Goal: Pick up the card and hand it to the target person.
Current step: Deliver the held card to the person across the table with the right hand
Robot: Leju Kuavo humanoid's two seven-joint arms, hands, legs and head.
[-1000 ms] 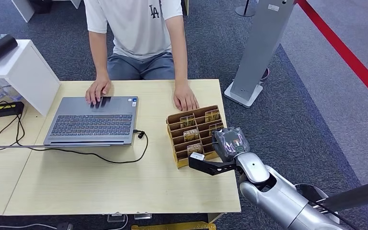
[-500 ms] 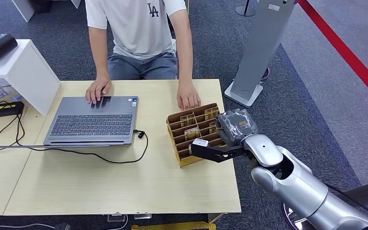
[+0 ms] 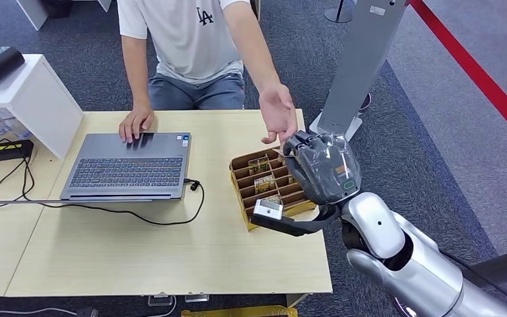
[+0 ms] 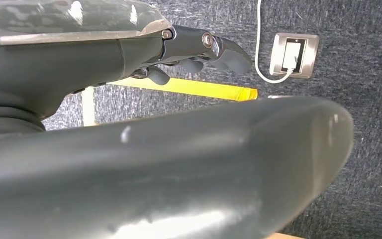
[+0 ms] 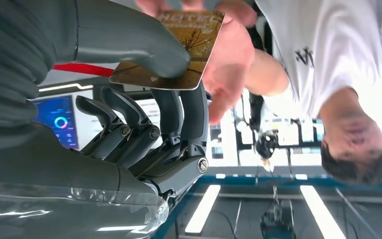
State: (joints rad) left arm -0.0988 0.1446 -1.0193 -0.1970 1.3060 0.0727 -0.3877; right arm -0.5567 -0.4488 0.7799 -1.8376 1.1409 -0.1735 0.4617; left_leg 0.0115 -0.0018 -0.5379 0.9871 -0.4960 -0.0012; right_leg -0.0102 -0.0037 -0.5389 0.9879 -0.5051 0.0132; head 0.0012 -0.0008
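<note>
My right hand point(image 3: 322, 168) is raised above the far right of the brown card box point(image 3: 264, 188) on the wooden table point(image 3: 171, 257). In the right wrist view its thumb point(image 5: 134, 45) and fingers point(image 5: 179, 112) pinch a brown picture card point(image 5: 194, 45). The seated person in a white shirt point(image 3: 191, 33) holds an open hand point(image 3: 278, 113), palm up, just beyond my right hand. The card's far edge lies against that palm point(image 5: 231, 59). My left hand point(image 4: 199, 47) hangs over the carpet with its fingers loose and holds nothing.
Several more cards stand in the box's slots. An open laptop point(image 3: 129, 165) with a black cable lies on the table's left, the person's other hand point(image 3: 134, 124) on it. A white stand point(image 3: 33, 99) is far left. A grey pillar point(image 3: 360, 66) rises right of the table.
My right hand has risen from the card box and moved toward the person. The person's hand has lifted off the table and turned palm up to meet it.
</note>
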